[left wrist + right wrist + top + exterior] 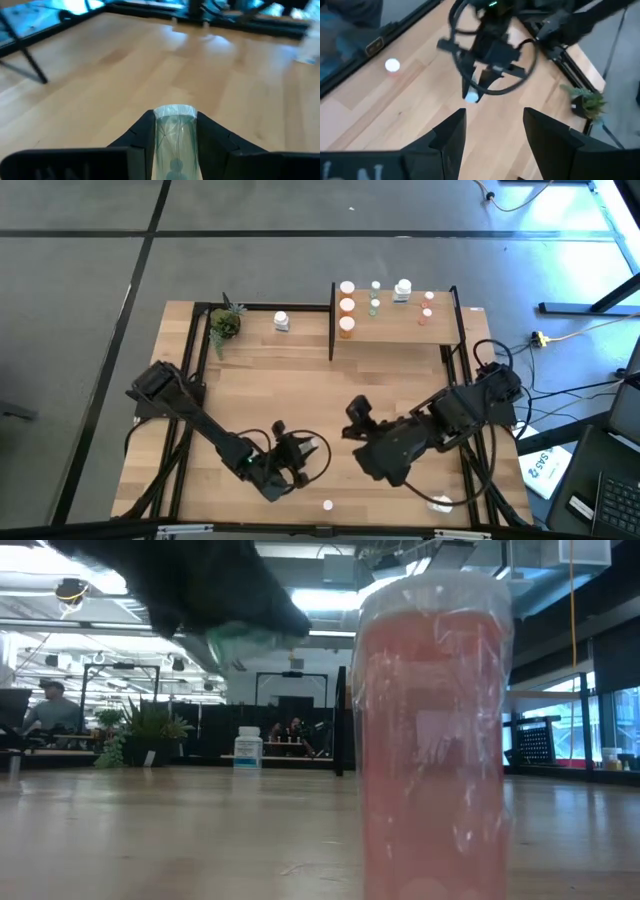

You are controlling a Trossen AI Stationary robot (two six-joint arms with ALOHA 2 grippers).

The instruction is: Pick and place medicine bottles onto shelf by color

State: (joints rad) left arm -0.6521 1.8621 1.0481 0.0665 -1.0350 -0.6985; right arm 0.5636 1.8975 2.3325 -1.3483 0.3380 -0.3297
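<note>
While the high view shows our left gripper [312, 448] near the table's [300, 380] front edge, the left wrist view shows its fingers [142, 137] clamped on a green medicine bottle [174, 135]. Our right gripper [352, 418] hangs mid-table, fingers apart and holding nothing. A pinkish-red bottle [327, 504] stands at the front edge. Other bottles [347, 306] sit on the shelf [395, 328] at the back-right corner; bare wood lies between.

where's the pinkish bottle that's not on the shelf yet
In the high view the pinkish-red bottle stands alone at the table's near edge, between both arms; it fills the low view.
</note>
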